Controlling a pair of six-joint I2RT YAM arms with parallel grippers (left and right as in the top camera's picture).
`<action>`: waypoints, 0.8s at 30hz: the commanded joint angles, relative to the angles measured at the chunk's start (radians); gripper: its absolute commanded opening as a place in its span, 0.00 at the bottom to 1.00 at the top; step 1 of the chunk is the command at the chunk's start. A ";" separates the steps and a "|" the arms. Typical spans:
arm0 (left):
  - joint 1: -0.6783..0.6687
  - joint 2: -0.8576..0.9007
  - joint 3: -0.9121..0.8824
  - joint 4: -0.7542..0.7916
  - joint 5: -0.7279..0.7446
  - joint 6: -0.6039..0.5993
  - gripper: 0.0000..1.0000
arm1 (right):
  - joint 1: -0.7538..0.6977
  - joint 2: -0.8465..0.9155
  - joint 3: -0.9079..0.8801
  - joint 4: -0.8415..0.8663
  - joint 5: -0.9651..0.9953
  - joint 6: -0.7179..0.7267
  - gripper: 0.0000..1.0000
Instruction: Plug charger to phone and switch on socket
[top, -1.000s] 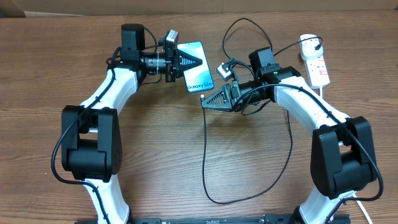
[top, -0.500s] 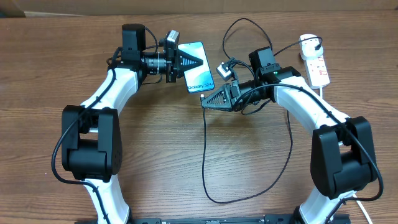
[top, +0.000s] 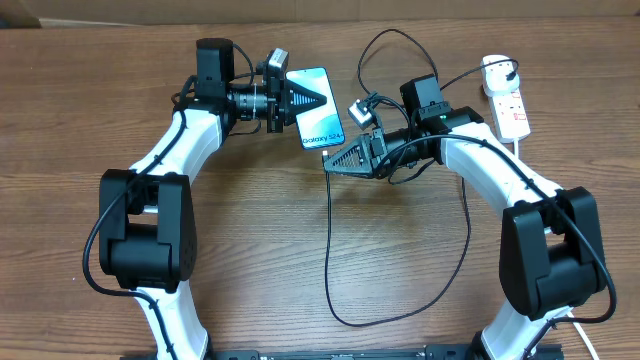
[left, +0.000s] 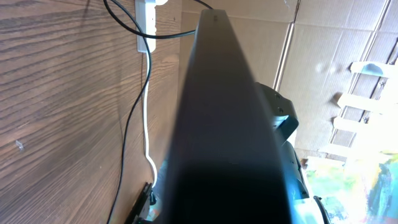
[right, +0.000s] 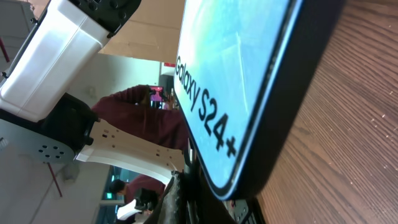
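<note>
The phone, its blue screen lit, is held tilted off the table at the back middle, and my left gripper is shut on its upper half. In the left wrist view its dark edge fills the middle. My right gripper is shut on the charger's connector end right at the phone's lower edge. The right wrist view shows the screen very close above its fingers. The charger's black cable loops over the table to the adapter, which is plugged into the white socket at the back right.
The charger cable's wide loop lies between the two arms near the front edge. The socket's thick white cord runs down beside my right arm. A cardboard wall closes off the back of the table.
</note>
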 joint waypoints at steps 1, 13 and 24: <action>-0.010 -0.008 0.016 0.002 0.045 -0.002 0.04 | -0.006 -0.027 0.019 0.015 -0.014 0.020 0.04; -0.010 -0.008 0.016 0.002 0.052 -0.003 0.04 | -0.006 -0.027 0.019 0.037 -0.018 0.030 0.04; -0.010 -0.008 0.016 0.002 0.073 -0.003 0.04 | -0.006 -0.027 0.019 0.035 -0.009 0.030 0.04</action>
